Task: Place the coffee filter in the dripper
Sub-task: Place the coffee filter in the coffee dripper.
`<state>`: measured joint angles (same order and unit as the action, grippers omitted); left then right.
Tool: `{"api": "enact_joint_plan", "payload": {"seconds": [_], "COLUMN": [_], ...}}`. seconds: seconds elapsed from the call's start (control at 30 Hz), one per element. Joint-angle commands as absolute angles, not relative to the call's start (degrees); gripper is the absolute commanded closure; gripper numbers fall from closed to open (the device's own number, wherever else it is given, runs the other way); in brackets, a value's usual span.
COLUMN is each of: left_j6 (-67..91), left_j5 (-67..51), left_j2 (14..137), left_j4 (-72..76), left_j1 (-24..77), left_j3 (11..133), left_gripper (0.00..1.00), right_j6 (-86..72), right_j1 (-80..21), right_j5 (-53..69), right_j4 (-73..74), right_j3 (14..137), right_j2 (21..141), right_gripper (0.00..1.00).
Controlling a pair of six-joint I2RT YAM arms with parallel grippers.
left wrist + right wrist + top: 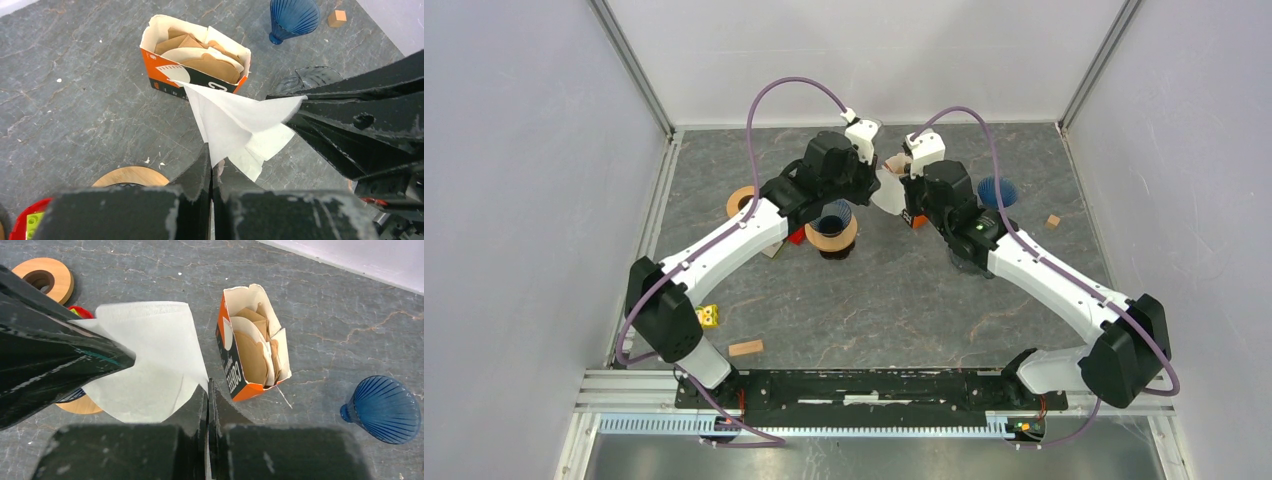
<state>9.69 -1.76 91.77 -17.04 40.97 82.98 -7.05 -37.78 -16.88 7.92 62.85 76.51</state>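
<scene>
A white paper coffee filter [235, 125] [145, 360] [888, 194] hangs in the air between both arms at the middle back of the table. My left gripper [215, 162] [876, 180] is shut on its pointed lower corner. My right gripper [207, 386] [902, 186] is shut on the opposite edge. A blue ribbed dripper [999, 192] [292, 17] [385, 410] stands on the table to the right, apart from both grippers. Another blue cone in a wooden ring holder [832, 232] sits under my left arm.
An orange box of brown and white filters [195, 55] [252, 347] stands open just below the held filter. A wooden ring [742, 203] [45, 277] lies at the left. Small wooden blocks [1053, 221] [745, 348] and a yellow toy [708, 316] lie about. Walls enclose three sides.
</scene>
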Motion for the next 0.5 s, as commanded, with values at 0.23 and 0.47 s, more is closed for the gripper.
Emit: {"api": "enact_joint_plan", "payload": {"seconds": [0.23,0.47], "left_j6": [6.22,6.50], "left_j5": [-4.23,-6.14], "left_j2": [88.69,88.98], "left_j4": [-14.83,-14.84], "left_j1": [41.22,41.64], "left_j3": [82.35,82.58], "left_gripper": [0.98,0.98], "right_j6": [-5.93,-6.18], "right_j1": [-38.05,-38.06], "right_j5": [-15.39,-12.71], "right_j4": [5.54,5.36], "right_j3": [63.11,63.41], "right_j2": [75.80,76.80], "right_gripper": [0.85,0.70]}}
